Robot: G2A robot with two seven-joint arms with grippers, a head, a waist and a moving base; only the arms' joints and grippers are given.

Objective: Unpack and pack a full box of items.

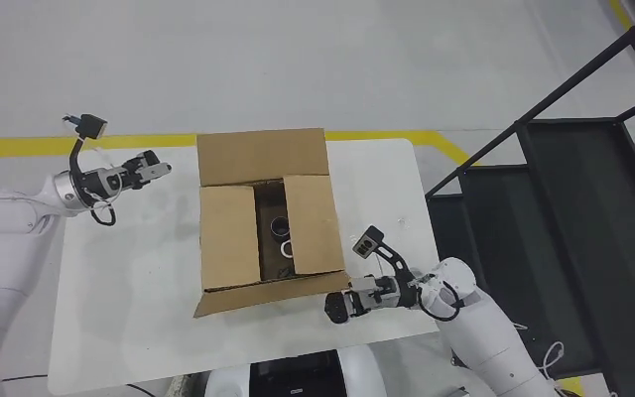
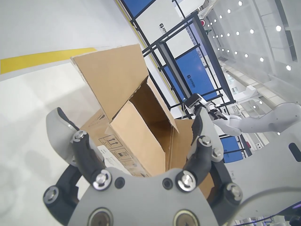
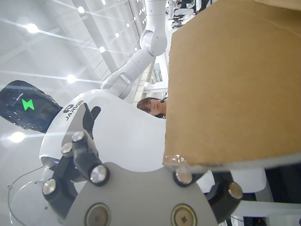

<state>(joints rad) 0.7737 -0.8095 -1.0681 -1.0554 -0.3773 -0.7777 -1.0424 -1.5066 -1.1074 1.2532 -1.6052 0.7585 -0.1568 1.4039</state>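
A cardboard box [image 1: 230,236] stands in the middle of the white table [image 1: 129,298]. Its far flap [image 1: 263,156] is folded outward and its near flap [image 1: 273,294] hangs over the front. The two side flaps lie half shut, and the gap between them shows a dark round item [image 1: 280,226] and a white item [image 1: 288,248]. My left gripper [image 1: 159,167] [image 2: 130,123] hangs open and empty left of the box's far corner. My right gripper [image 1: 335,306] [image 3: 145,118] sits open at the front right corner. The near flap [image 3: 230,83] covers one of its fingers.
A black metal stair frame [image 1: 556,198] stands close to the table's right side. A yellow floor line [image 1: 99,144] runs behind the table. Bare tabletop lies left of the box and along the right edge [image 1: 397,198].
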